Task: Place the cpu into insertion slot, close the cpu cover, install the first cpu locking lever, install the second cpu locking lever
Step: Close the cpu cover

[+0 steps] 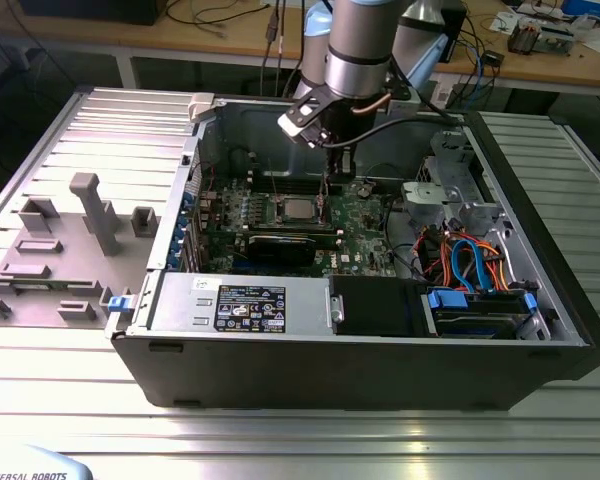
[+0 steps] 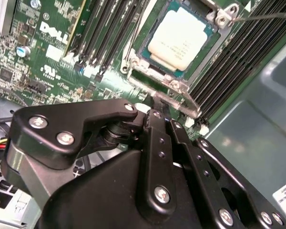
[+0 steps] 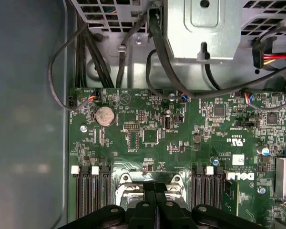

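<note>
The gripper [image 2: 157, 103] has its fingers [image 3: 149, 206] pressed together with nothing seen between them; the tips are low over the board, at the edge of the silvery socket frame; whether they touch it cannot be told. In the exterior view the cpu [image 1: 298, 208] lies just beside the tips at about 9 o'clock; it sits flat in the insertion slot [image 2: 131, 62], with the cpu cover [image 2: 155, 72] standing open beside its pale metal top. Long black memory slots [image 3: 90, 191] flank the socket on both sides, close in. In the exterior view the black graphics card [image 1: 280, 246] runs across at 6 o'clock, near; the case's back wall [image 1: 250, 135] stands at 12 o'clock; at 3 o'clock there is bare green board, then the drive cage [image 1: 450, 190] and its blue and orange cables [image 1: 465, 262].
</note>
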Tool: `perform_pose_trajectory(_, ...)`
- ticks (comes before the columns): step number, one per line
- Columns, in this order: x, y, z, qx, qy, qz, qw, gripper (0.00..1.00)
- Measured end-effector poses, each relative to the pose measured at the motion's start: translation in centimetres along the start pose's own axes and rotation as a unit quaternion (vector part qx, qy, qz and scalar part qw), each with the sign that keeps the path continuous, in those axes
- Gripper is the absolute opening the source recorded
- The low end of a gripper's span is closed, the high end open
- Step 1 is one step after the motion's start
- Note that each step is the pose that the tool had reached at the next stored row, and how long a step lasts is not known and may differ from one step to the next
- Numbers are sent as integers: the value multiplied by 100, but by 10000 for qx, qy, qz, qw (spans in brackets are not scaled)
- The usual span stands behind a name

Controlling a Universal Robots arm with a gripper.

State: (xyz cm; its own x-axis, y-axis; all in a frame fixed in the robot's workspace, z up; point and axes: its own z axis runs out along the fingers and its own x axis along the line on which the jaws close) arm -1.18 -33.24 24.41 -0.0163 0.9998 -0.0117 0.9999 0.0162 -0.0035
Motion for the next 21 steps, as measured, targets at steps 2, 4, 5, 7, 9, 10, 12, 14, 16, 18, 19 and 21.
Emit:
perform_pose_trajectory(2,1,-43,2,1,0,0,10000,11)
perform_pose_trajectory(4,0,-52,6,3,0,0,10000,11)
perform_pose_trajectory(5,1,-58,10,3,1,0,10000,11)
perform_pose_trajectory(7,1,-72,27,3,1,0,10000,11)
perform_pose_trajectory(9,2,-106,51,2,2,0,10000,11)
perform_pose_trajectory(10,3,-152,74,3,1,0,10000,11)
perform_pose_trajectory(12,5,-221,130,3,1,0,10000,11)
perform_pose_trajectory(14,6,-255,154,3,1,0,10000,11)
perform_pose_trajectory(16,7,-287,173,3,1,0,10000,11)
perform_pose_trajectory(18,7,-327,194,5,1,0,10000,11)
perform_pose_trajectory(19,7,-337,198,5,0,0,10000,11)
perform_pose_trajectory(21,8,-337,198,5,1,-1,10000,11)
